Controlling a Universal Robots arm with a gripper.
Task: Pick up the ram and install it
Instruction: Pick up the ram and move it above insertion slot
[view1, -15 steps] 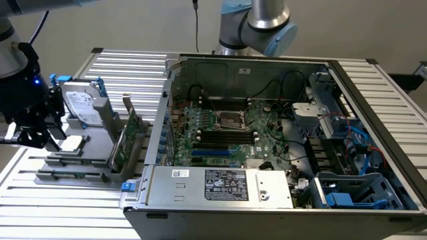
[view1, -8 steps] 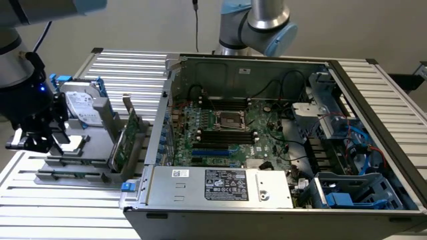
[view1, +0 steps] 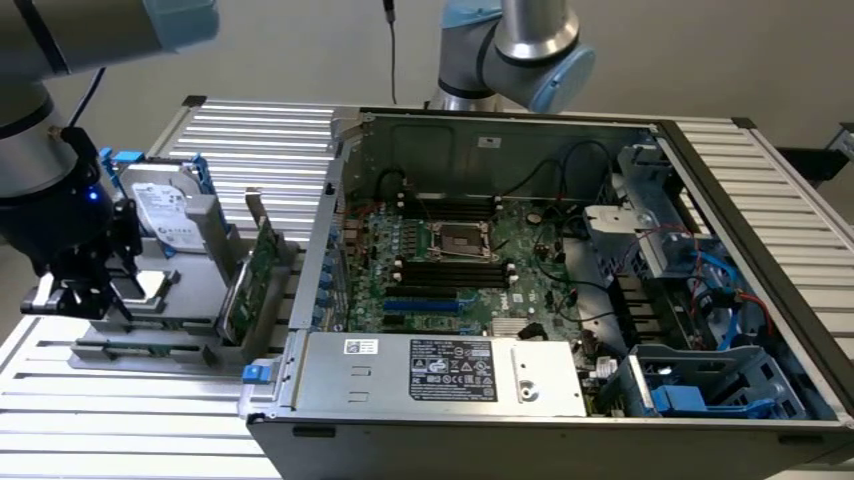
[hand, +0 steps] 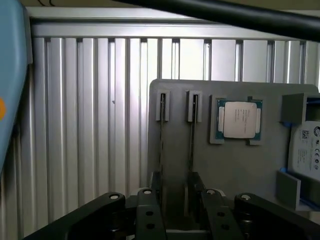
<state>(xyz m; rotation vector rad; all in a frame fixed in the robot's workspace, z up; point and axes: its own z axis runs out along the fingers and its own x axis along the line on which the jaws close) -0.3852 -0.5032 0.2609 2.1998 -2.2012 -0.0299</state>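
You will find the ram (hand: 191, 145) as a long thin stick seen edge-on, standing in one of two narrow channels of the flat grey plastic fixture plate (hand: 235, 170). A second thin stick (hand: 162, 140) stands parallel in the channel just beside it. Your black two-fingered tool (hand: 177, 187) hangs right over the ends of these sticks with its fingers (hand: 150, 210) apart and grey plate showing between them. They clamp nothing, and you cannot tell which stick they line up on. On the same plate lies a square silver-topped processor chip (hand: 239, 120), with a white-labelled silver hard drive (hand: 307, 150) in a blue caddy beside it. In the exterior view the tool (view1: 80, 295) sits low on the exterior view's left, over that plate on the ribbed aluminium surface (view1: 267, 130). A broad green expansion card (view1: 254, 280) stands upright between the plate and the open grey computer case (view1: 467, 145) at centre frame. Inside the case, the green motherboard (view1: 534, 290) carries long black memory slots (view1: 454, 270).
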